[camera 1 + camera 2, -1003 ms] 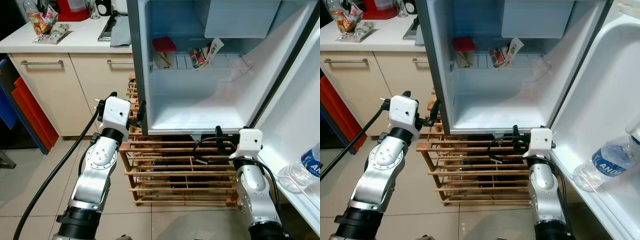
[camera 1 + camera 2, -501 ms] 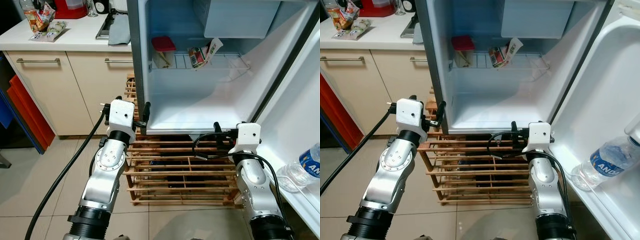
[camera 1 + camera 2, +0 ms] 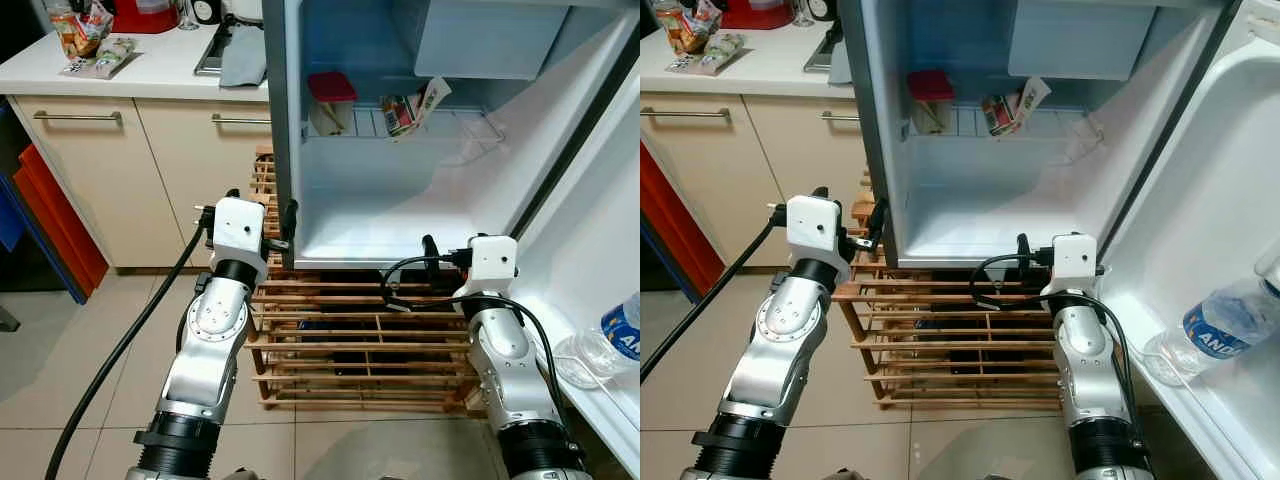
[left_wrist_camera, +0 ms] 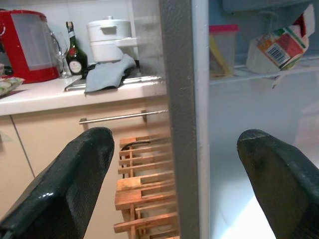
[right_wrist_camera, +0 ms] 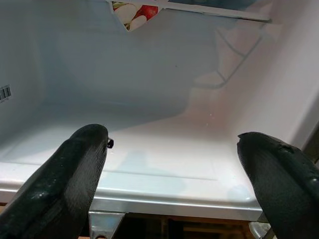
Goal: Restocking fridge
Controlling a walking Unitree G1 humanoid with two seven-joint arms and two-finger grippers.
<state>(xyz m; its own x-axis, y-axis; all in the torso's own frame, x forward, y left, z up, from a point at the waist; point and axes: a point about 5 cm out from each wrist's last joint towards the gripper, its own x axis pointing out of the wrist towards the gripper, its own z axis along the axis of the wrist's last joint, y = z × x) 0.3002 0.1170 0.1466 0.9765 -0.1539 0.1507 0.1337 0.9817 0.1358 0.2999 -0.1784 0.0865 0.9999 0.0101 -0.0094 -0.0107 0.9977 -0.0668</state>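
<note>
Snacks (image 3: 92,45) waited on the worktop (image 3: 170,70), well off to the left of the open fridge (image 3: 400,200); the left claw (image 3: 283,222) was nearer, spread wide and empty; the right claw (image 3: 432,250), likewise wide, faced the fridge floor.

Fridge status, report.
Left gripper open, straddling fridge wall edge. Right gripper open, empty, at bottom compartment lip. Water bottle in door shelf.
</note>
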